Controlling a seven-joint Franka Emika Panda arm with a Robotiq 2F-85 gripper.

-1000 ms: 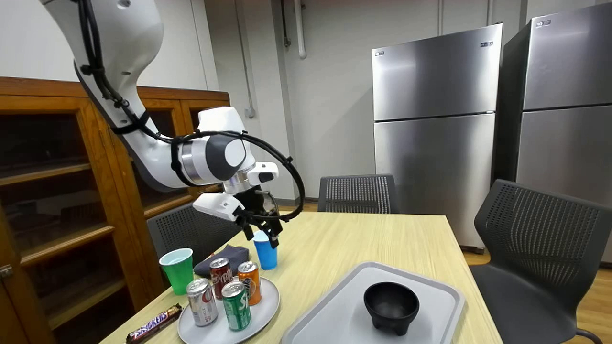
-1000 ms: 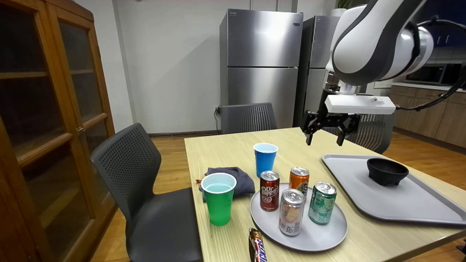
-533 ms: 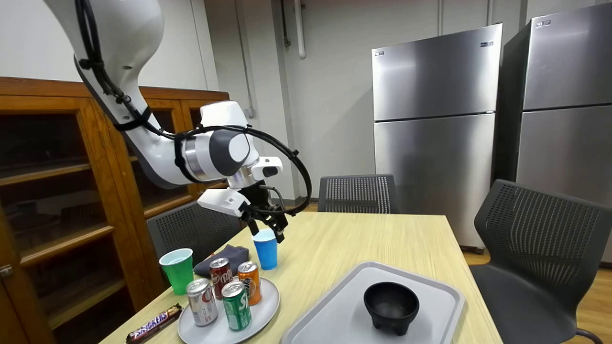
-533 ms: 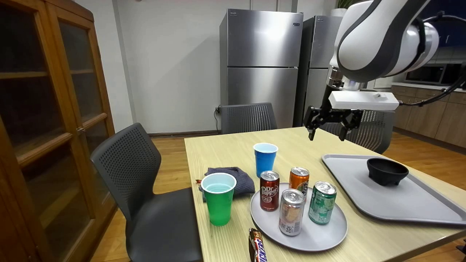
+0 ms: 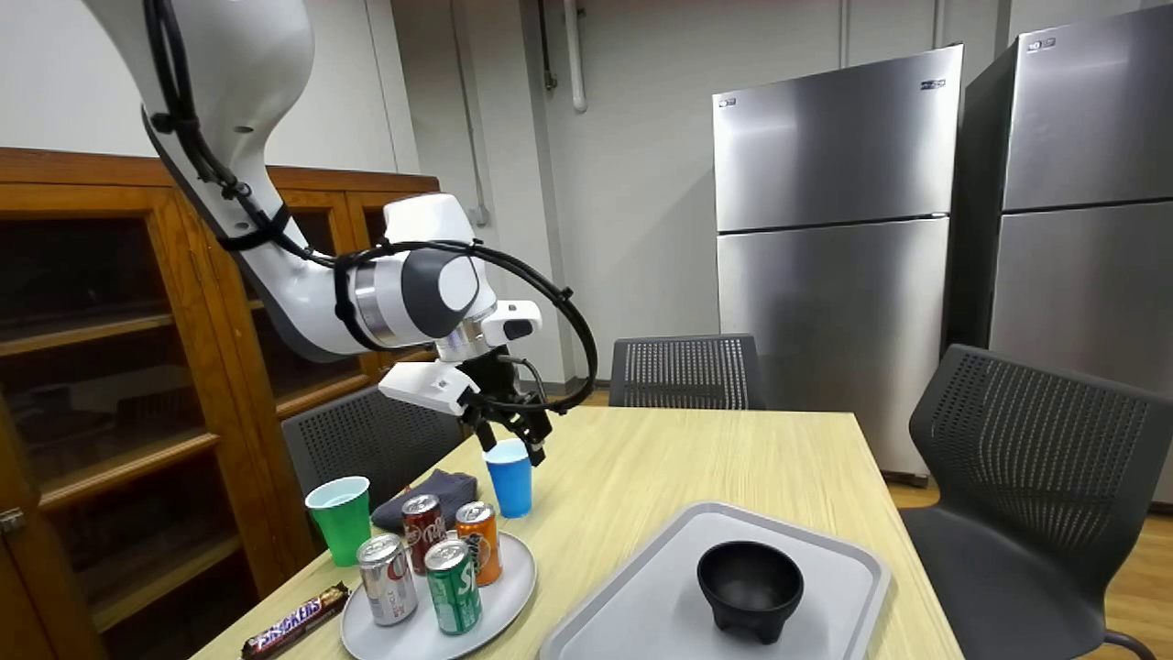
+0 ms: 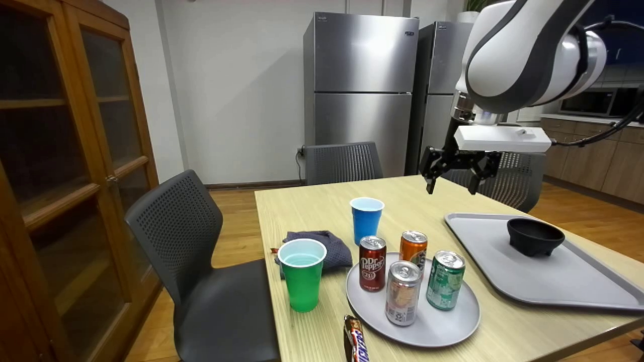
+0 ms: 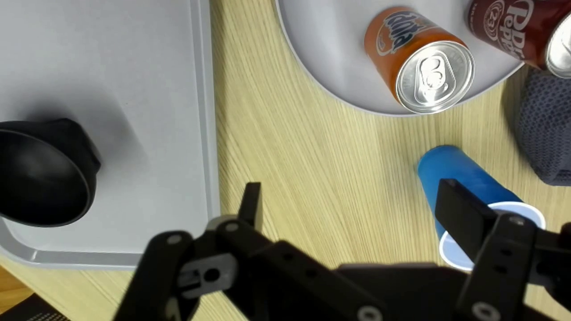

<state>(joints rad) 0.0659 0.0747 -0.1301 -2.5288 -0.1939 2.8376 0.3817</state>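
Gripper (image 6: 452,189): jaws spread wide, empty, above table (image 6: 312,206)
Blue cup (image 6: 366,226): upright
Cans (image 6: 404,296): four, on plate (image 6: 436,329)
Bowl (image 6: 535,236): on tray (image 6: 543,284)

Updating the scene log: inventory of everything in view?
table: 1, light wood, foreground
tray: 1, grey, on table
bowl: 1, black, on tray
plate: 1, grey, on table
cans: 4, dark red, orange, green, silver, on plate
cups: 2, blue, green, on table
cloth: 1, dark grey, near cups
Snickers bar: 1, brown, beside plate
chairs: 3, dark grey, around table
fridges: 2, silver, background
cabinet: 1, brown, background
microwave: 1, black, on counter
plant: 1, green, above fridge
arm: 1, white, over table
end effector: 1, black, above table, open, empty
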